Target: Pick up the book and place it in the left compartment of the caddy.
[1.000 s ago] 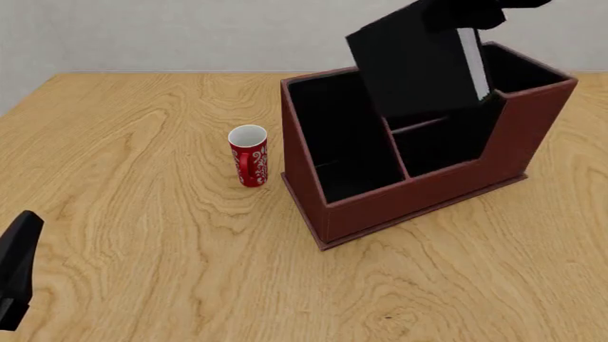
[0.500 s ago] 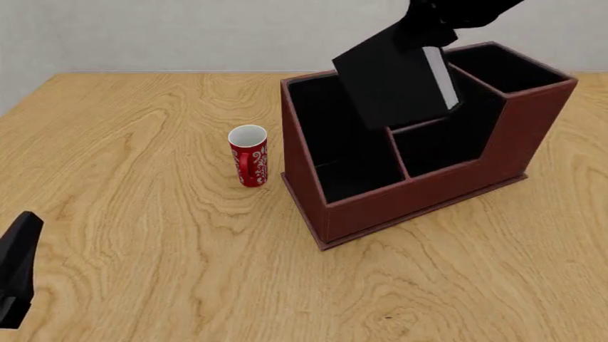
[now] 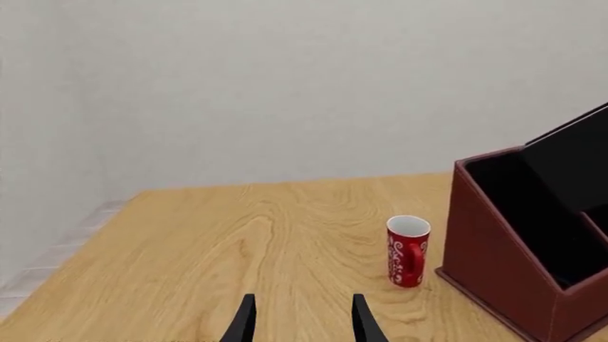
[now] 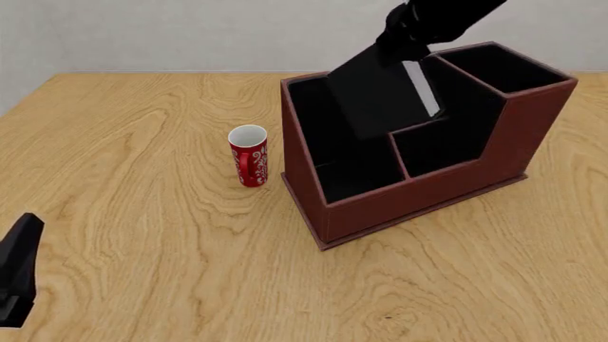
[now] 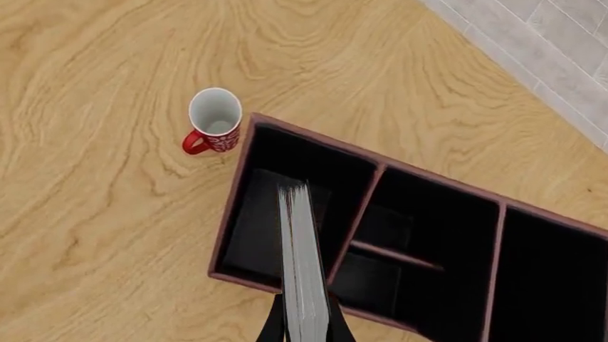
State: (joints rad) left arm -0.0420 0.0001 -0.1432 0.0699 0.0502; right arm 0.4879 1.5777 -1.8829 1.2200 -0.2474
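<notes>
I had the book (image 4: 378, 92) lifted and tilted over the caddy (image 4: 494, 153), its lower edge dipping toward the left compartment (image 4: 328, 153) but not yet seated; lowering and release remained. The right claw (image 5: 304, 329) pinched the book's near end, pages running straight out from it above that slot. The left claw (image 3: 302, 324) hung spread and idle, well apart from the caddy, beyond the cup (image 4: 249, 155).

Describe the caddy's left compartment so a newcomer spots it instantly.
Find the reddish-brown caddy right of the red patterned cup. The left compartment is the end slot nearest that cup, under the tilted black book. Unlike the smaller divided slots beside it, it runs the caddy's full depth.
</notes>
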